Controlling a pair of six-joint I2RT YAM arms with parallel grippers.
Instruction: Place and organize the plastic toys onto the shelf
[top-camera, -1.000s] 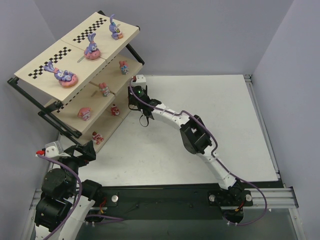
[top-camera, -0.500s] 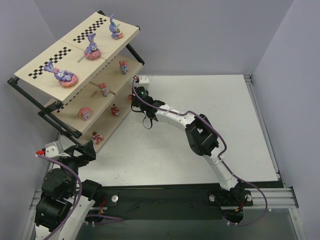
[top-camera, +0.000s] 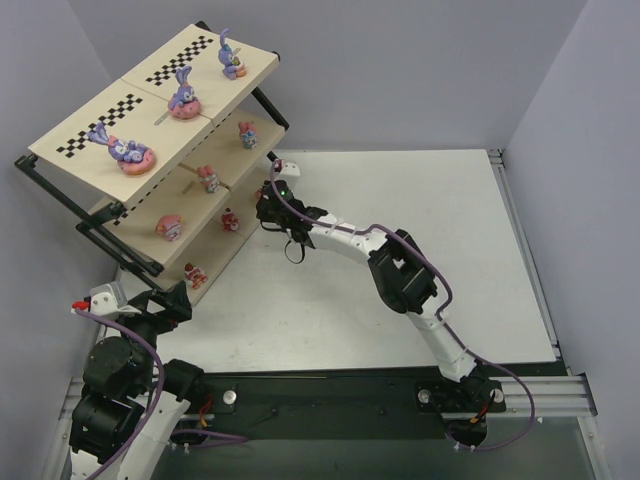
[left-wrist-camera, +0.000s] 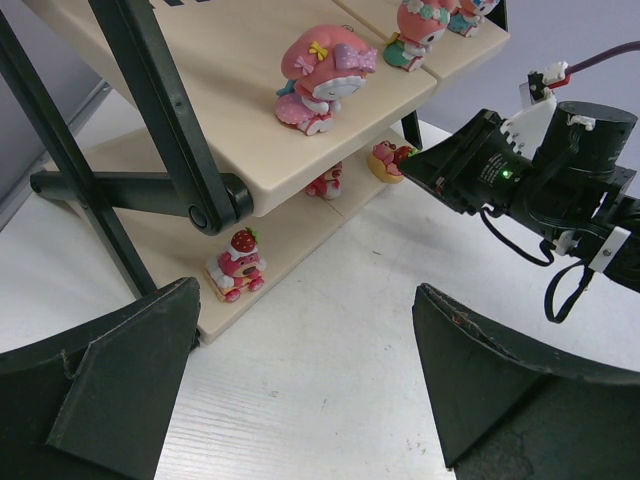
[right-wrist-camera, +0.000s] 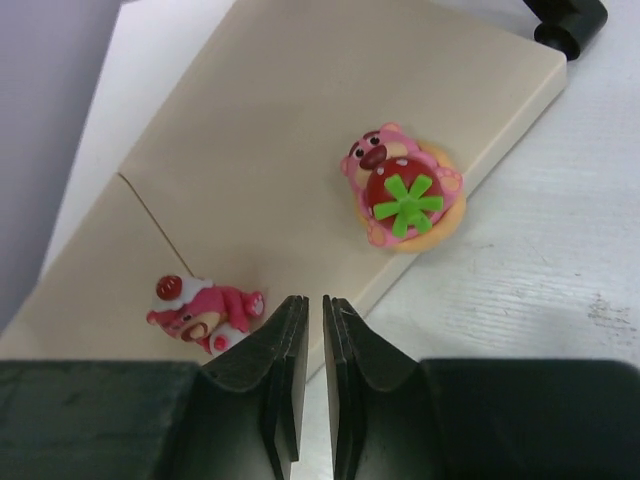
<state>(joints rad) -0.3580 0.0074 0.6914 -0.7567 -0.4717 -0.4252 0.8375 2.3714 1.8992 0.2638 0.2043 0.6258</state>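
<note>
The shelf stands at the back left. Three purple bunnies sit on its top board, and pink figures sit on the middle and bottom boards. My right gripper is at the far end of the bottom board. Its fingers are almost together and hold nothing. A strawberry-topped pink figure lies at the board's edge just beyond it. Another pink figure lies to its left. My left gripper is open and empty, over the table by the shelf's front corner.
The shelf's black metal legs stand close in front of the left gripper. A strawberry figure sits on the bottom board near it. The right arm stretches across the white table.
The right wrist swung a little to the right, then came back down toward the shelf's bottom board. The left arm has not moved.
</note>
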